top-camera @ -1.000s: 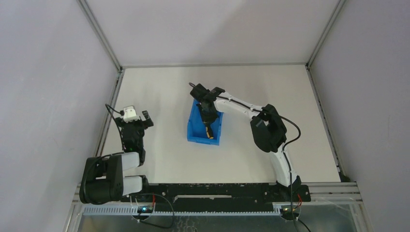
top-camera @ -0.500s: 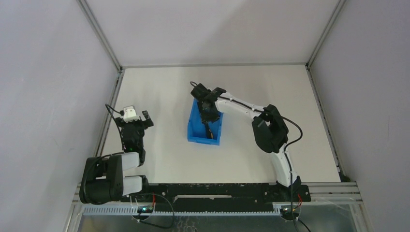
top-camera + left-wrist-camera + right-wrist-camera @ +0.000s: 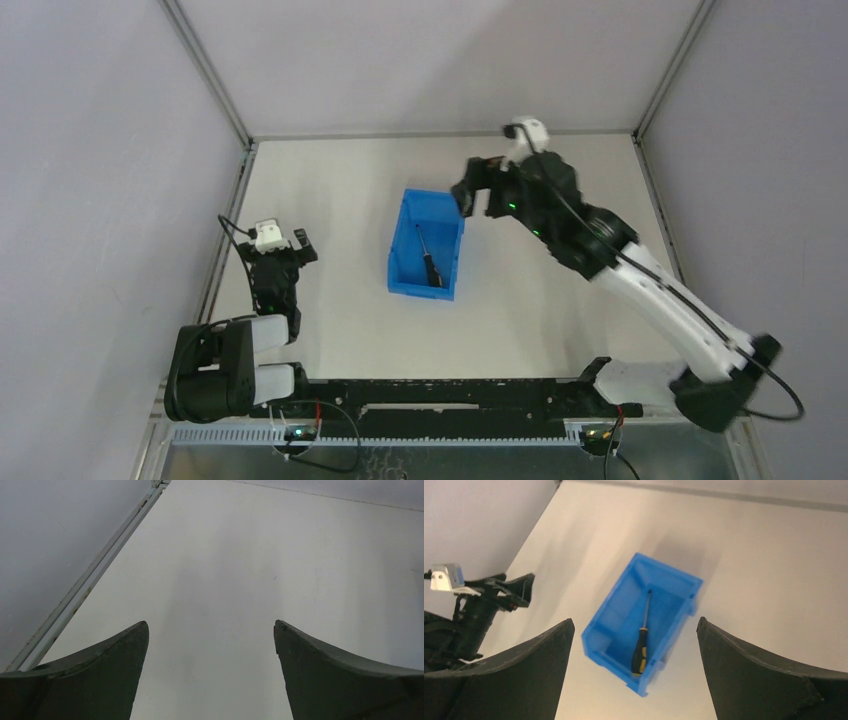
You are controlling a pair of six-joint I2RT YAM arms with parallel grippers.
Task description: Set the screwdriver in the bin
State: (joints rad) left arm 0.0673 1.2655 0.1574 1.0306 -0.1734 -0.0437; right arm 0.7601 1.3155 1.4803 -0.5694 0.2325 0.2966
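Observation:
The blue bin [image 3: 402,268] stands in the middle of the table, and it also shows in the right wrist view, bin [image 3: 614,615]. Inside it lies the screwdriver [image 3: 429,262], black handle with yellow, thin shaft pointing to the far end; the right wrist view shows the screwdriver [image 3: 641,650] flat on the bin floor. My right gripper [image 3: 477,197] hangs open and empty, raised above the bin's far right corner; in its own view the gripper [image 3: 635,622] has its jaws wide apart. My left gripper [image 3: 281,243] rests open at the left over bare table, gripper [image 3: 211,624] with nothing between its fingers.
A metal rail [image 3: 228,220] runs along the table's left edge, close to the left arm. Grey walls close in the table at the back and both sides. The arm bases' black bar [image 3: 440,392] lines the near edge.
My right gripper opened and let go of the screwdriver, which now lies in the bin. The right arm then lifted up and back to the right. The left arm stayed still.

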